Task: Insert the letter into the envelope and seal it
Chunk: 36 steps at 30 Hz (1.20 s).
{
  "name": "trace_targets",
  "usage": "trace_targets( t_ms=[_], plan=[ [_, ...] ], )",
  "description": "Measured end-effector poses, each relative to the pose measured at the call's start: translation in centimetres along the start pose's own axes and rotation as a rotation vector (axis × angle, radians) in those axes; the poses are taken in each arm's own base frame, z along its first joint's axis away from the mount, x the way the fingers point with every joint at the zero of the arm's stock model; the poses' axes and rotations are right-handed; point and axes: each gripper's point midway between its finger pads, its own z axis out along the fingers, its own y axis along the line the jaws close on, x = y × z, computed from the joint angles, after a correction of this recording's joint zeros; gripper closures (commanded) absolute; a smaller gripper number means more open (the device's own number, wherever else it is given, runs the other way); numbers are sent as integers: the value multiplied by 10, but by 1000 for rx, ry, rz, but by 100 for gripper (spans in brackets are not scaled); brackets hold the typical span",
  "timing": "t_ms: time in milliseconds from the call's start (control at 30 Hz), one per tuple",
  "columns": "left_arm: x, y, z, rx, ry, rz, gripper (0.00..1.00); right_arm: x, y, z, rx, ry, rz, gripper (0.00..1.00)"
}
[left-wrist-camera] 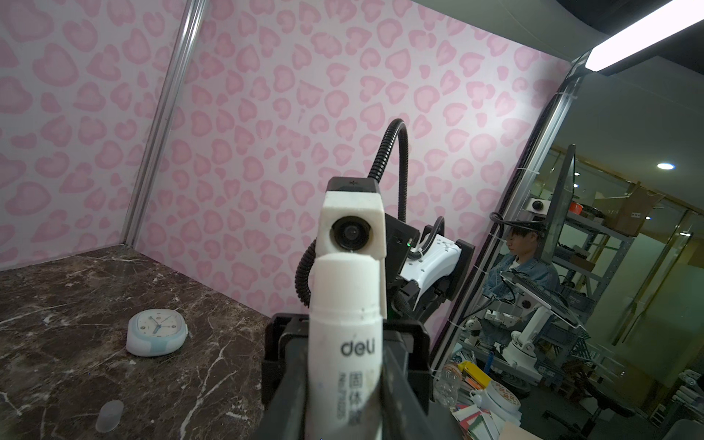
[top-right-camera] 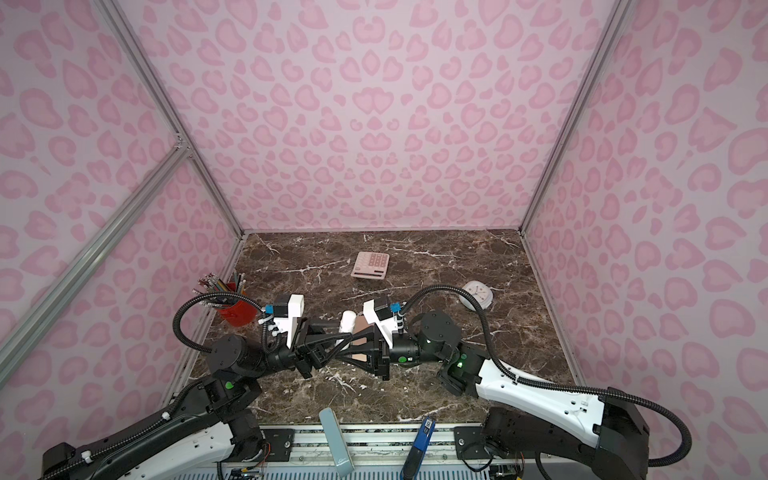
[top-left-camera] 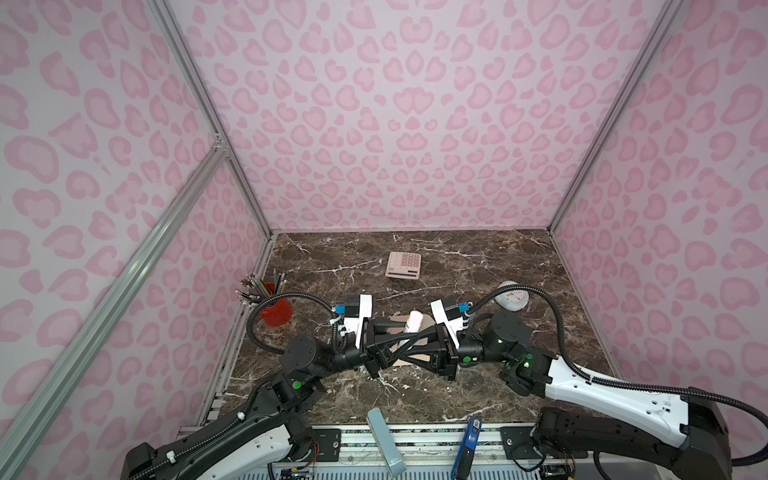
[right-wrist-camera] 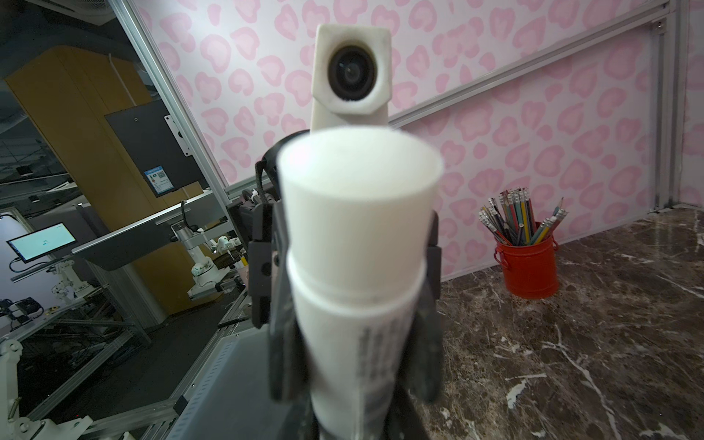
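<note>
**Glue stick gripped from both sides over the envelope: sealing step in hand**

Shows the left end effector [left-wrist-camera: 344, 388] and the right end effector [right-wrist-camera: 356, 365] nose to nose, both clamped on one white glue stick [top-left-camera: 415, 322]. Holds the stick roughly upright, on the near side of the pink calculator [top-left-camera: 403, 264], towards the arm bases. Finds the envelope [top-left-camera: 397, 322] flat on the worktop [top-left-camera: 478, 257] directly beneath that grip, likewise on the calculator's near side. Leaves it mostly covered by both end effectors, so cannot tell the flap's position. Finds no letter in any view: perhaps already inside, but cannot tell.

Reads as the sealing step, near its start: glue in hand, no glue visibly spread yet. Seems capped, judging by the ridge below the cap [left-wrist-camera: 346, 282] in the left wrist view.

Calls next for a firm hold on the tube from one side and a straight pull on the cap from the other, along the stick's axis, without tilting the tube. After that, needs the bared tip brought down to the flap's inner edge, with the envelope kept from sliding.
</note>
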Motion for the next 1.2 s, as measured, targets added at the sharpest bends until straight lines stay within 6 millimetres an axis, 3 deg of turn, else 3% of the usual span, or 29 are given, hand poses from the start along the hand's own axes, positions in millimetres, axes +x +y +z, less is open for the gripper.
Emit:
trace_targets(
  t_ms=[167, 367, 600, 667, 1200],
  plan=[
    [4, 2, -2, -18, 27, 5, 89, 6, -2, -4, 11, 31, 7, 91],
    [9, 5, -2, -33, 50, 7, 71, 10, -4, -5, 27, 58, 16, 91],
    [12, 7, 0, -40, 71, 5, 65, 5, -6, -6, 49, 51, 3, 91],
    [13, 7, 0, -42, 79, 6, 58, 5, -7, -6, 56, 49, 4, 91],
    [16, 6, -4, -53, 108, 16, 51, 7, -10, -5, 83, 73, -2, 92]
  ],
)
